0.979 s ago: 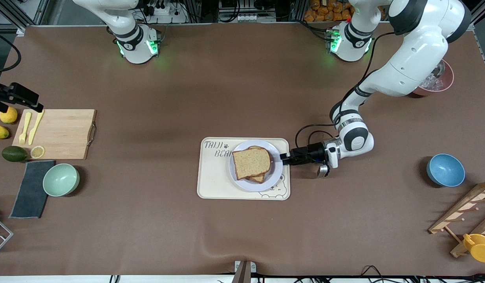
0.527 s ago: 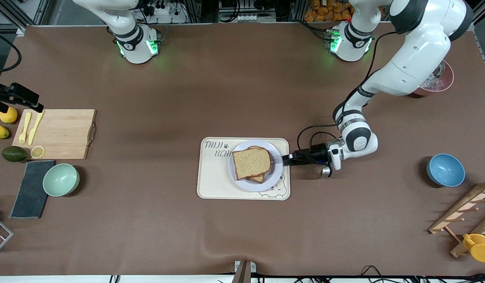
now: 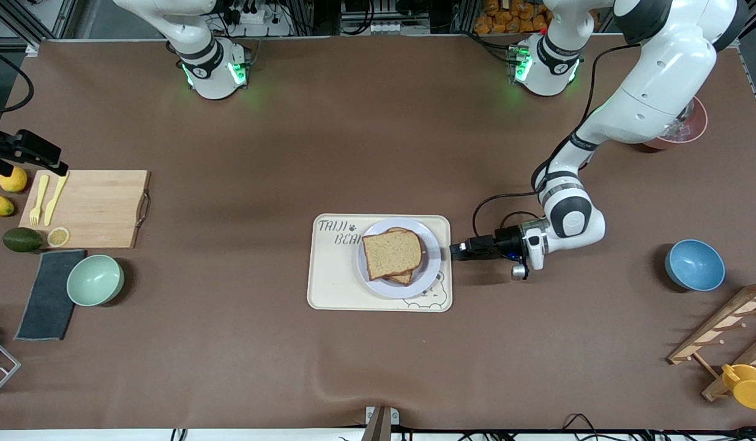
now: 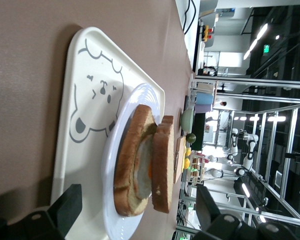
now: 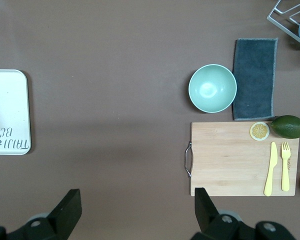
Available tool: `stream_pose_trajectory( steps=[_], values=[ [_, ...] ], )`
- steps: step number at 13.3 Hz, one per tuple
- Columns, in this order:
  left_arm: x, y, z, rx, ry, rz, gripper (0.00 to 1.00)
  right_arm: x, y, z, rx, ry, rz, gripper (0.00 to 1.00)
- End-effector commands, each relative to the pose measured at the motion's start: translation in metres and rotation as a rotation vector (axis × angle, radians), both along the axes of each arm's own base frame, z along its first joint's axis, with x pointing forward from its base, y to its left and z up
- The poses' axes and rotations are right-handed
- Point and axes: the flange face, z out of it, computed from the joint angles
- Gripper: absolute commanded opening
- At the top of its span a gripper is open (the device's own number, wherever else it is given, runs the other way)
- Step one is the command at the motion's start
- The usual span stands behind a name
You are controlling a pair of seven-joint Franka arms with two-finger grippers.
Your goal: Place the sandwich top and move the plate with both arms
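So the sandwich top (image 3: 392,253) is already sitting on the stack: it lies on a lower bread slice (image 3: 403,277) with a fried egg (image 4: 144,169) peeking out between the 2 in the left wrist view. The top is a bit askew, so a corner of the lower slice sticks out toward the front camera. The whole sandwich is on the plate (image 3: 429,273), and the plate is on the cream bear-printed tray (image 3: 332,283), at the tray's end toward the left arm.

The left gripper (image 3: 457,250) is low over the table just beside the tray's edge, pointing sideways at the plate. Its jaws are spread wide with nothing in them; plate and sandwich lie straight ahead of the jaws, apart from the fingertips (image 4: 69,205).

The right gripper (image 5: 135,212) is up high and shows at the left edge of the front view, also wide open and empty. That arm is just waiting. Spread out below its jaws are a wooden cutting board (image 5: 229,157) with a yellow knife (image 5: 271,169), yellow fork (image 5: 285,165) and lemon slice (image 5: 259,131) on it, a mint green bowl (image 5: 212,88), a dark gray cloth (image 5: 254,78) and an avocado (image 5: 289,126).

Toward the left arm's end of the table there's a blue bowl (image 3: 694,264) and a wooden rack (image 3: 723,335).
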Motion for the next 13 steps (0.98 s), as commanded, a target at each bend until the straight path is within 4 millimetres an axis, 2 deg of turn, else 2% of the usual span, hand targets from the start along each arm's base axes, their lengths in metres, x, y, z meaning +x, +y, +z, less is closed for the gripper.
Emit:
stream_pose_trajectory(
  steps=[1,2,4,8,13],
  values=[
    [0.008,0.013,0.033,0.061,0.002,-0.021,1.00,0.004,0.000,-0.002,-0.019,0.002,0.002,1.00],
    [0.013,0.023,0.040,0.093,0.008,-0.035,1.00,0.005,-0.002,-0.004,-0.020,0.005,0.002,1.00],
    [0.024,0.037,0.069,0.187,0.042,-0.082,1.00,0.005,-0.001,-0.006,-0.017,0.014,0.001,1.00],
    [0.039,0.047,0.109,0.309,0.036,-0.128,1.00,0.000,-0.006,-0.003,-0.011,0.023,-0.019,1.00],
    [0.056,0.058,0.149,0.475,0.045,-0.154,1.00,-0.001,-0.015,-0.004,-0.001,0.030,-0.037,1.00]
  ],
)
